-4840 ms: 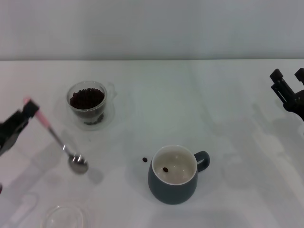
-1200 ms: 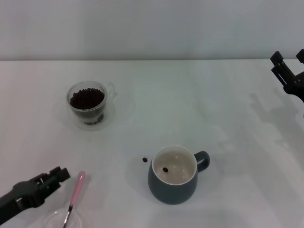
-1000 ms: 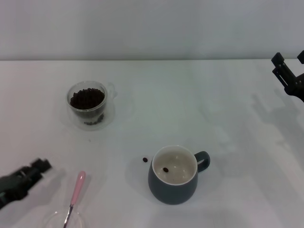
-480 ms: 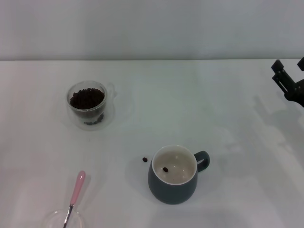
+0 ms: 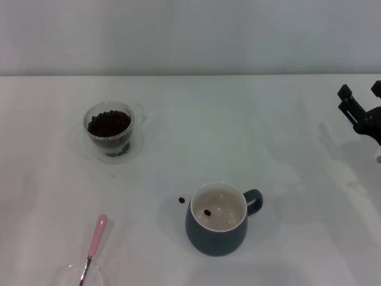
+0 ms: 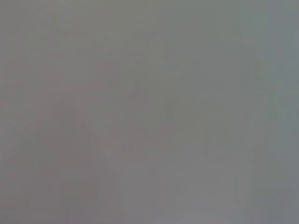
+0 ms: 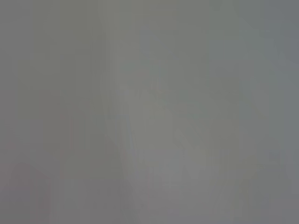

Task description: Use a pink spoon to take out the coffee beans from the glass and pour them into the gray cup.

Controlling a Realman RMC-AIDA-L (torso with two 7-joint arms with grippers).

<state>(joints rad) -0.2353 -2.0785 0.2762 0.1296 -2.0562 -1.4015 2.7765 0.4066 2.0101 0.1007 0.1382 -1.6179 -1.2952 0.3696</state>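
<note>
One pink spoon (image 5: 95,239) lies released on the table (image 5: 250,131), near its front-left edge, with the pink handle end pointing away from the robot and the metal bowl resting over the rim of a shallow clear dish (image 5: 80,277). No gripper touches it. The left gripper, which stood beside the spoon about a second ago, has withdrawn and is now out of the head view; both wrist views show nothing that can be made out. Judgement: the spoon has been set down, so the scooping cycle appears closed or paused.

The glass (image 5: 109,130) stands upright at the far left, well apart from the spoon, and remains largely full of coffee beans (image 5: 109,123). The gray cup (image 5: 218,219) stands upright near the front centre, handle toward the robot's right; one bean (image 5: 207,212) lies inside on its cream floor. One stray bean (image 5: 181,200) lies on the table just beside the cup's left wall.

The right gripper (image 5: 361,106) hangs at the far right edge, fingers spread and holding nothing, well apart from all vessels.
</note>
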